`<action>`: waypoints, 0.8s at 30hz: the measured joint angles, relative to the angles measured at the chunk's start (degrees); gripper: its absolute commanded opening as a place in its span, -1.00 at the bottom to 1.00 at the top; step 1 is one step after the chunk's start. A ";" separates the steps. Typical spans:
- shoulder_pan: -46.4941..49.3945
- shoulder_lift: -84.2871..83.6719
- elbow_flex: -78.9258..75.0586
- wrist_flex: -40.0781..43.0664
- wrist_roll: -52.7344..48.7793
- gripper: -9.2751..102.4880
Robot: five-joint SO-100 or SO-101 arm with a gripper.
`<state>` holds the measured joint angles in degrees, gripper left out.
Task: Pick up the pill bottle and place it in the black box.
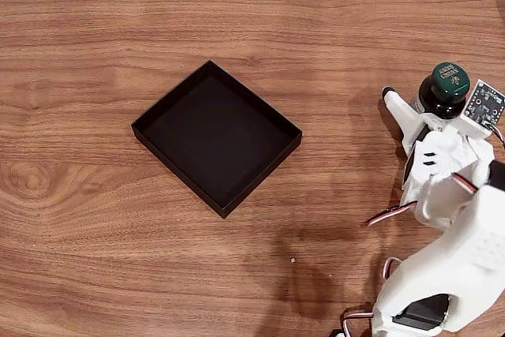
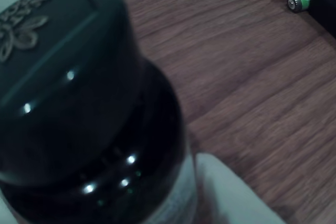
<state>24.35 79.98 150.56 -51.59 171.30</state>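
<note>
1 pill bottle held between the fingers (upright), 1 black box well apart.

Bare table — bottle to box

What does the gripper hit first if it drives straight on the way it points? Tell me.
Probably nothing new: the pill bottle already sits by the gripper, between the fingers it seems. Beyond lies bare table toward its far edge. The black box sits off to the left in the fixed view.

surface: wooden table | on it: black box, pill bottle, battery
</note>
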 measured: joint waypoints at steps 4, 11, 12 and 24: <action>-0.09 -1.32 -1.67 -0.62 0.09 0.00; -0.18 -1.93 -3.43 -0.70 0.09 -0.02; -0.18 -2.20 -3.43 -0.97 0.09 -0.03; -2.11 -3.60 -3.52 -3.16 -1.14 -0.22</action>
<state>22.24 76.38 147.04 -54.76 170.16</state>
